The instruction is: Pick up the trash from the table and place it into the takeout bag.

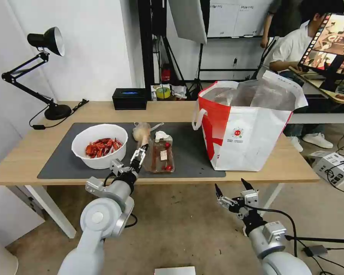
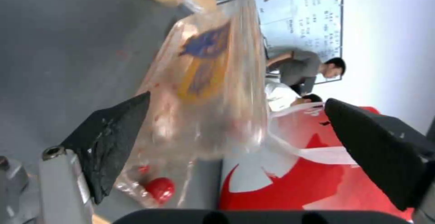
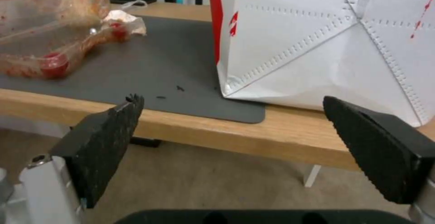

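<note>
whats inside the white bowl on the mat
The white bowl holds a pile of red crayfish shells spread across its bottom. Whatever lies beneath the shells is covered, and the near wall hides the part of the floor closest to the robot.

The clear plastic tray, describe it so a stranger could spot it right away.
Find the grey mat on the table. Between the white bowl and the red-and-white bag lies the tray: flat, see-through, sauce-smeared, with small red pieces inside.
</note>
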Tool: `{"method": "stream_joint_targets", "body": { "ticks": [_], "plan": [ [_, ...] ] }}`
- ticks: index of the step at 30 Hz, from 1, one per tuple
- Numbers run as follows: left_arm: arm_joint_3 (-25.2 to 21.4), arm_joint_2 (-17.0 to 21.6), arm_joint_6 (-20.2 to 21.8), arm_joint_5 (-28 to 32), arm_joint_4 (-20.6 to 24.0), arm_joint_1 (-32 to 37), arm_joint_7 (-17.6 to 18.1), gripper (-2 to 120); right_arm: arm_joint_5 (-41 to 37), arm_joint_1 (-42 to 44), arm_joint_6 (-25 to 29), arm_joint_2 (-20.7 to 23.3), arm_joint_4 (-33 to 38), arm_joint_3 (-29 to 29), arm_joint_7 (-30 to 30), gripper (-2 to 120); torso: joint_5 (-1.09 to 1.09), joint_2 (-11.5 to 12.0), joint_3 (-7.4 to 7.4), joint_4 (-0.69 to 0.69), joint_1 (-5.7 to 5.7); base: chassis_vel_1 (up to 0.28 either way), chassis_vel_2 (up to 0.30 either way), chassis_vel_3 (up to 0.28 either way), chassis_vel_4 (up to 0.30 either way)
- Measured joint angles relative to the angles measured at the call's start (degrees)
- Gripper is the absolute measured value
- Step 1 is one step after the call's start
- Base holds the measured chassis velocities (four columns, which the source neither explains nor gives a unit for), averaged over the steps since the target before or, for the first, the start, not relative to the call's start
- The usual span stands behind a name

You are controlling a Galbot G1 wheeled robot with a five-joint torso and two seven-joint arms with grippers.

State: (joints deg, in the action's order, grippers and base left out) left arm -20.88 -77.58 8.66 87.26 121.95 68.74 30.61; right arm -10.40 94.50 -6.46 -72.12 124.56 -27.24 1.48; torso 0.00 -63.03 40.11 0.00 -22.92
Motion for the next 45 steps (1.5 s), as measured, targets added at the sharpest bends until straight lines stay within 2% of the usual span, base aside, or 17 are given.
{"method": "stream_joint_targets", "body": {
  "ticks": [22, 25, 26, 28, 33, 37, 39, 40, 41, 44, 45],
  "plan": [
    [4.84, -0.96, 0.21, -2.76, -1.84, -2.23, -3.31, 100, 0.08, 1.63, 0.51, -0.15, 0.88, -1.25, -0.12, 100, 0.0, 0.0, 0.0, 0.0, 0.0, 0.0, 0.0, 0.0, 0.0],
    [7.7, 0.15, 0.38, -8.46, -2.53, -3.21, -4.5, 100, 0.08, 1.97, 0.61, -0.14, 1.15, -1.4, -0.15, 100, 0.0, 0.0, 0.0, 0.0, 0.0, 0.0, 0.0, 0.0, 0.0],
    [7.7, 0.15, 0.38, -8.46, -2.53, -3.21, -4.5, 100, 0.08, 1.97, 0.61, -0.14, 1.15, -1.4, -0.15, 100, 0.0, 0.0, 0.0, 0.0, 0.0, 0.0, 0.0, 0.0, 0.0],
    [10.1, 2.08, 0.43, -14.11, -3.44, -4.4, -6.97, 100, 0.09, 2.17, 0.71, -0.09, 1.21, -1.44, -0.18, 100, 0.0, 0.0, 0.0, 0.0, 0.0, 0.0, 0.0, 0.0, 0.0],
    [13.69, 5.03, 0.49, -17.63, -4.61, -7.71, -8.81, 100, 0.09, 2.29, 0.73, 0.14, 1.22, -1.56, -0.21, 100, 0.0, 0.0, 0.0, 0.0, 0.0, 0.0, 0.0, 0.0, 0.0],
    [14.75, 5.83, 0.51, -19.86, -5.49, -8.42, -9.5, 100, 0.05, 2.28, 0.74, 0.22, 1.22, -1.56, -0.21, 100, 0.0, 0.0, 0.0, 0.0, 0.0, 0.0, 0.0, 0.0, 0.0],
    [16.36, 7.37, 0.51, -26.26, -7.5, -9.27, -12.14, 100, -0.15, 2.14, 0.75, 0.47, 1.21, -1.58, -0.22, 100, 0.0, 0.0, 0.0, 0.0, 0.0, 0.0, 0.0, 0.0, 0.0],
    [17.33, 8.59, 0.23, -31.4, -8.95, -9.95, -14.02, 100, -0.43, 1.99, 0.76, 0.68, 1.18, -1.59, -0.22, 100, -0.01, 0.0, 0.0, 0.0, 0.0, 0.0, 0.0, 0.0, 0.0],
    [17.33, 8.59, 0.23, -31.4, -8.95, -9.95, -14.02, 100, -0.43, 1.99, 0.76, 0.68, 1.18, -1.59, -0.22, 100, -0.01, 0.0, 0.0, 0.0, 0.0, 0.0, 0.0, 0.0, 0.0],
    [18.78, 12.59, -1.3, -39.72, -11.83, -12.13, -19.6, 97, -3.67, 1.45, 0.76, 1.15, 1.26, -1.39, -0.25, 100, -0.01, 0.0, 0.0, -0.01, 0.0, 0.0, 0.0, 0.0, 0.0],
    [18.78, 12.59, -1.3, -39.72, -11.83, -12.13, -19.6, 97, -3.67, 1.45, 0.76, 1.15, 1.26, -1.39, -0.25, 100, -0.01, 0.0, 0.0, -0.01, 0.0, 0.0, 0.0, 0.0, 0.0]
  ]
}}
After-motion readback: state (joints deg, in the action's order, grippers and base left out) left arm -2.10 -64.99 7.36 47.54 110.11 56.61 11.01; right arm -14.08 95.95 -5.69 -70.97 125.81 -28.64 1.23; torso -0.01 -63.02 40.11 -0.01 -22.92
